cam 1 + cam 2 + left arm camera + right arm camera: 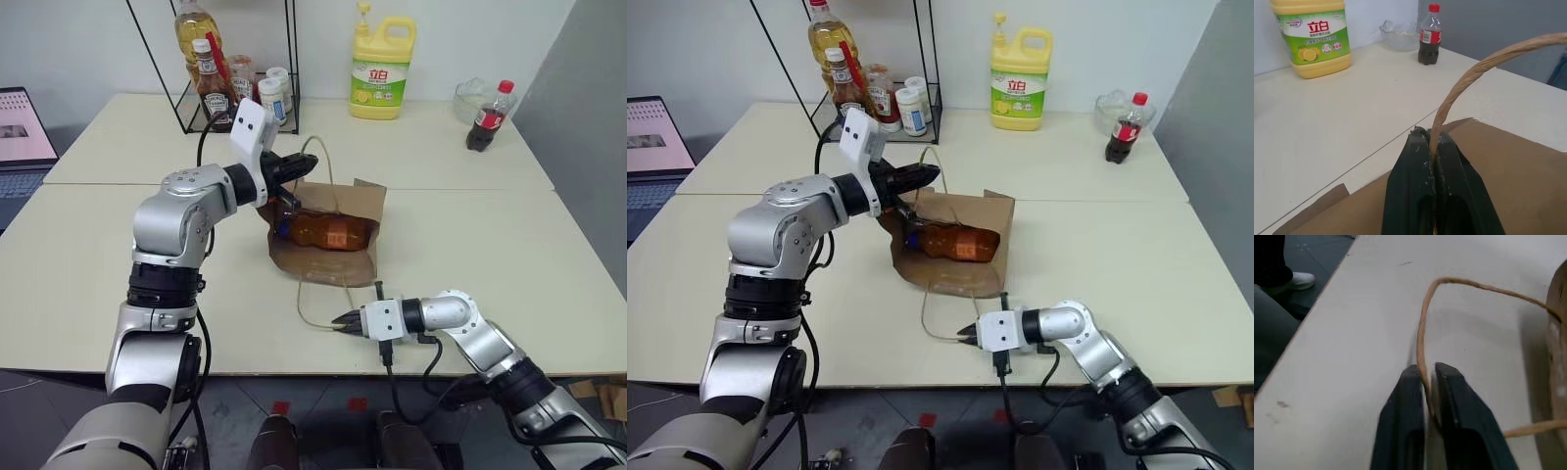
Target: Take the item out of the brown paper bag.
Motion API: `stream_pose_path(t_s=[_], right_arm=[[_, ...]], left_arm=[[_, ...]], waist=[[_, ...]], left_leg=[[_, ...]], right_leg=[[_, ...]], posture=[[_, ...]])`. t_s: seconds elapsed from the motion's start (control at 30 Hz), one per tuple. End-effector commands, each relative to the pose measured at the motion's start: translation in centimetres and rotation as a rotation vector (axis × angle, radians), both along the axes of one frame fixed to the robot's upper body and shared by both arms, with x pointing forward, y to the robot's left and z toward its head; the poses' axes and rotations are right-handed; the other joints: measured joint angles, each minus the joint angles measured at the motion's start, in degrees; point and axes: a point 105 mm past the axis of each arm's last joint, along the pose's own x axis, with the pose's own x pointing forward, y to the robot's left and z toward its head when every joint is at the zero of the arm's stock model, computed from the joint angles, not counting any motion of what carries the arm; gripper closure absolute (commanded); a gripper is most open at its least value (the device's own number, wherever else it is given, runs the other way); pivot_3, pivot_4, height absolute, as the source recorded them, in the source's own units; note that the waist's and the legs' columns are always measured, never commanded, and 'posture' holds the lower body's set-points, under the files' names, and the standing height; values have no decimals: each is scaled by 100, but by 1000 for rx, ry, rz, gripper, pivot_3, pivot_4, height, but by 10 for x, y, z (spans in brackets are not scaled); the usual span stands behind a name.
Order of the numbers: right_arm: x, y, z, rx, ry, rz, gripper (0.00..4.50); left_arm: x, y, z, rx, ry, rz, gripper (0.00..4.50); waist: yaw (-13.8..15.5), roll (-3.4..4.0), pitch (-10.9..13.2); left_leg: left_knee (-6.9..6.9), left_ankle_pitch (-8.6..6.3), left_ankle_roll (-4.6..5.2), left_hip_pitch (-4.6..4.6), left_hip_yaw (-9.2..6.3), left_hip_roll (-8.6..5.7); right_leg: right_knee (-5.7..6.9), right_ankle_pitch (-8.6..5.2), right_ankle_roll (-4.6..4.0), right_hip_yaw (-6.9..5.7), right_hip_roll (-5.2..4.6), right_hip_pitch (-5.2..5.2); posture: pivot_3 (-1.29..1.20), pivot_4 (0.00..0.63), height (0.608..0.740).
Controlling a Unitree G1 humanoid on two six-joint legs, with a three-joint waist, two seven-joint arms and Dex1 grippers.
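The brown paper bag (361, 201) lies on its side in the middle of the table, its mouth facing me. Inside it lies the item (328, 231), a clear bottle of orange liquid, its blue cap end towards my left arm. My left gripper (306, 164) hovers above the bag's mouth, shut on the upper cord handle (1469, 76), which arches up from between its fingers (1410, 166). My right gripper (338, 319) sits low by the table's front edge, pointing left. The lower cord handle (1422, 318) runs between its nearly closed fingers (1459, 406).
A yellow detergent jug (382, 70) stands at the back, with a cola bottle (488, 117) and a glass bowl (472, 96) to its right. A black wire rack (230, 78) of sauce bottles stands back left. A laptop (20, 137) is at the far left.
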Motion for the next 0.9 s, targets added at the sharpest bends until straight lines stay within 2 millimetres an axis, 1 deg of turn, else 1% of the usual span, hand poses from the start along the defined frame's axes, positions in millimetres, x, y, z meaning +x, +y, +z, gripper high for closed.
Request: stream_pose_path(t_s=[0.03,0.07,0.23,0.27,0.33,0.4,0.5,0.6,0.67,0.77,0.83,0.9], right_arm=[[-5,-9,17,36,15,-52,2850],[-7,-15,25,47,8,-76,2547],[-13,-36,52,68,8,-170,2547],[-13,-39,55,72,13,-185,2547],[-13,-40,69,127,52,-234,2547],[-11,-32,84,223,120,-275,2547],[-8,-7,106,405,285,-305,2547],[-5,20,117,508,444,-282,2547],[-2,35,120,529,494,-264,2547],[9,52,114,515,475,-269,2547],[29,63,108,512,439,-308,2547],[47,68,104,498,365,-363,2547]], left_arm=[[-14,-7,12,-23,-42,-66,4500],[-15,-8,12,-29,-39,-75,4500],[-16,-8,11,-34,-36,-76,4500],[-16,-8,11,-35,-36,-76,4500],[-15,-9,11,-38,-36,-77,4500],[-14,-9,11,-39,-37,-77,4500],[-12,-10,13,-41,-41,-76,4500],[-11,-11,14,-39,-47,-77,4500],[-11,-12,15,-37,-49,-81,4500],[-12,-12,17,-32,-54,-84,4500],[-12,-10,18,-30,-57,-80,4500],[-13,-10,18,-30,-58,-79,4500]], waist=[[3,-1,1],[4,-3,3],[2,-4,7],[2,-5,7],[1,-6,8],[-2,-6,8],[-33,-6,8],[-26,-6,8],[-24,-6,8],[-3,-6,8],[-10,-6,8],[-25,-6,9]], left_leg=[[0,0,0,-1,0,0],[0,0,0,-4,-1,0],[3,0,0,-12,-1,0],[3,0,1,-11,-2,0],[3,0,1,-11,-1,0],[2,0,1,-11,-1,1],[2,0,0,-10,-2,2],[1,0,0,-10,-4,3],[1,0,0,-15,-4,2],[1,-1,2,-26,-4,2],[3,-5,10,-35,-5,2],[3,-4,9,-36,-5,2]], right_leg=[[1,0,0,0,0,-2],[2,0,0,-1,0,-3],[2,1,2,0,0,-9],[2,1,2,0,1,-9],[2,1,2,0,1,-9],[2,1,2,0,1,-10],[4,1,2,1,2,-11],[6,1,2,-1,3,-13],[4,1,2,-1,3,-16],[4,1,2,-3,2,-25],[5,2,3,-4,2,-33],[7,3,4,-3,2,-36]], posture=[[0,150,740],[0,150,740],[0,150,740],[0,150,740],[0,150,740],[0,150,740],[0,150,740],[0,150,740],[0,150,740],[0,150,740],[0,150,740],[0,150,740]])
